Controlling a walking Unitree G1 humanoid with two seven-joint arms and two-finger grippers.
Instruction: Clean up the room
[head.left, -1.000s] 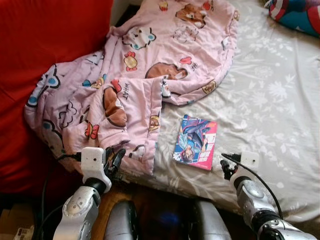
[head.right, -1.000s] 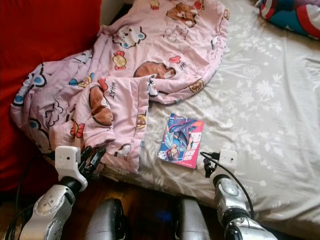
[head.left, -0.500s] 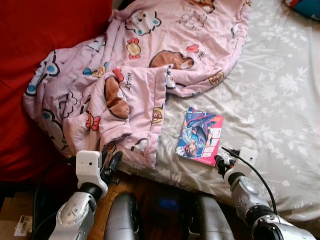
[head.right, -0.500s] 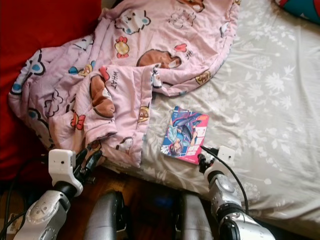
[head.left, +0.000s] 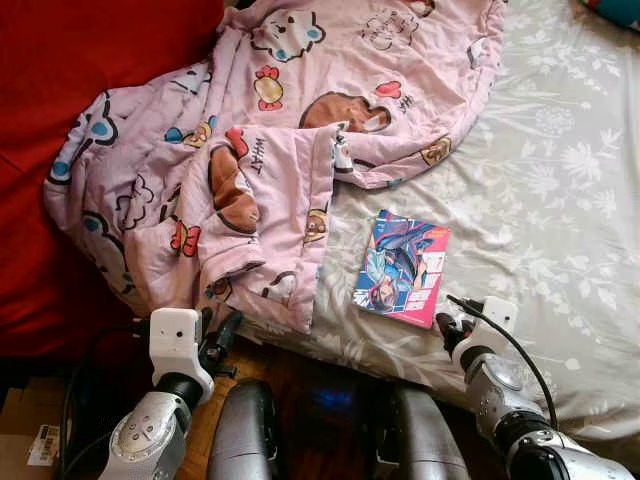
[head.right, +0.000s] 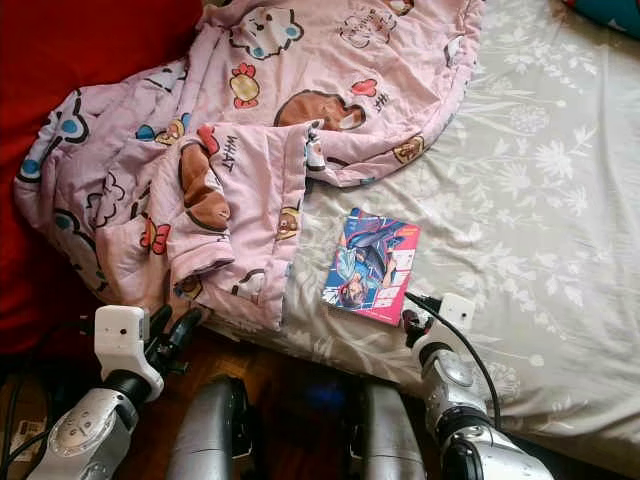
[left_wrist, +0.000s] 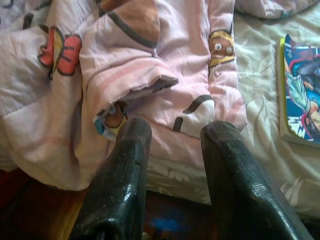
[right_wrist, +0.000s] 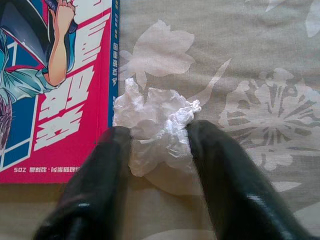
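Observation:
A crumpled white wad (right_wrist: 157, 117) sits between the fingers of my right gripper (right_wrist: 157, 145), which is open around it just over the grey flowered bed sheet (head.left: 560, 180). The wad touches the edge of a colourful comic book (head.left: 403, 267) lying flat on the bed. From the head, the right gripper (head.left: 447, 328) is at the book's near right corner. A pink cartoon quilt (head.left: 280, 130) lies rumpled over the bed's left half and hangs over its edge. My left gripper (head.left: 220, 335) is open below that hanging edge, with nothing between its fingers (left_wrist: 127, 165).
A red fabric surface (head.left: 90, 40) fills the left side beside the quilt. Wooden floor (head.left: 320, 375) shows under the bed's near edge, between my legs (head.left: 245, 430). A cardboard box (head.left: 25, 440) sits at the lower left.
The whole picture has shifted, so the camera moved. The right gripper stays at the book's corner. The left gripper sits slightly lower, off the quilt's edge.

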